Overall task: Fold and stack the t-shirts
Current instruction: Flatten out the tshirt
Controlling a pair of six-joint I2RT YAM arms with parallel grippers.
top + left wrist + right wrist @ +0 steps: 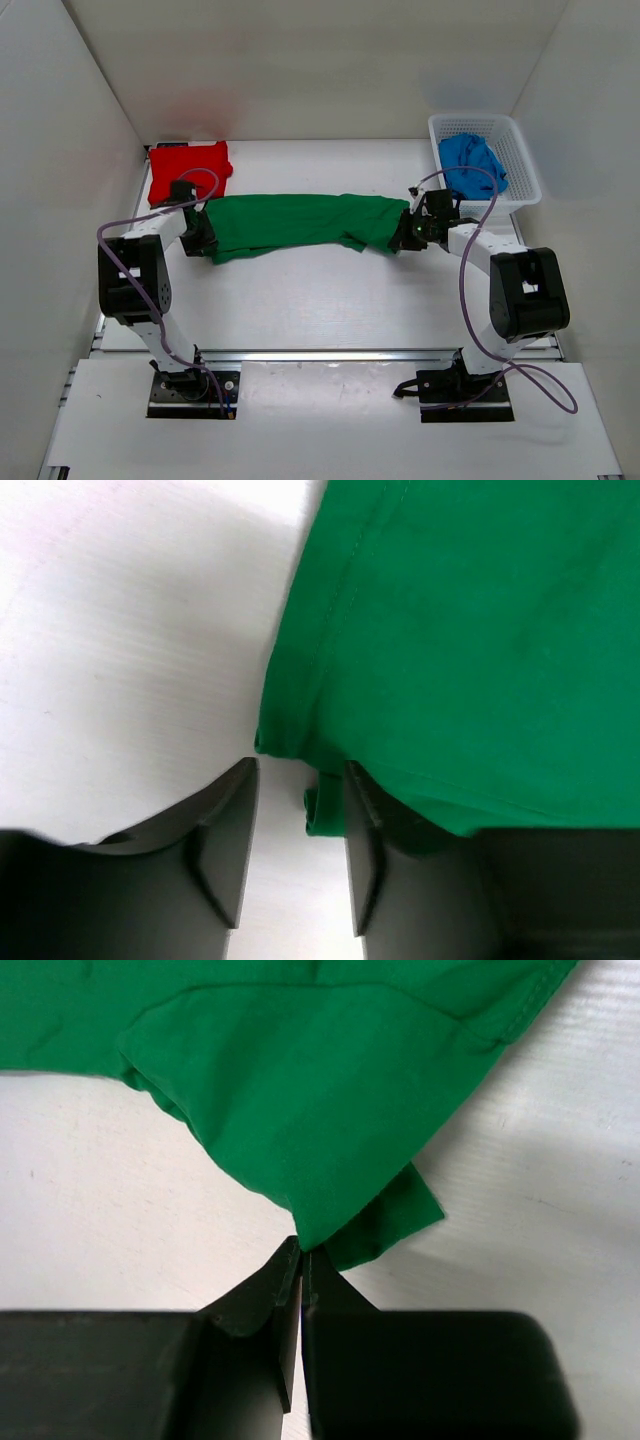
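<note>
Carefully now: holding green shirt (290, 222), flat on the table (330, 300) left of the basket (470, 118), with right claw (300, 1255) squeezed tight on corner nearest it and left claw (298, 780) apart at far end. Might bunch or slip if pulled from one side.

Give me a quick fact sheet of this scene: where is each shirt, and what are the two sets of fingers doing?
Green cloth t-shirt: stretched out long, centre
Bright red cloth t-shirt: folded, back left
Blue cloth t-shirt: bunched in white plastic mesh basket, back right
Left fingers: apart, green hem loose between them
Right fingers: pinched shut on a green corner
</note>
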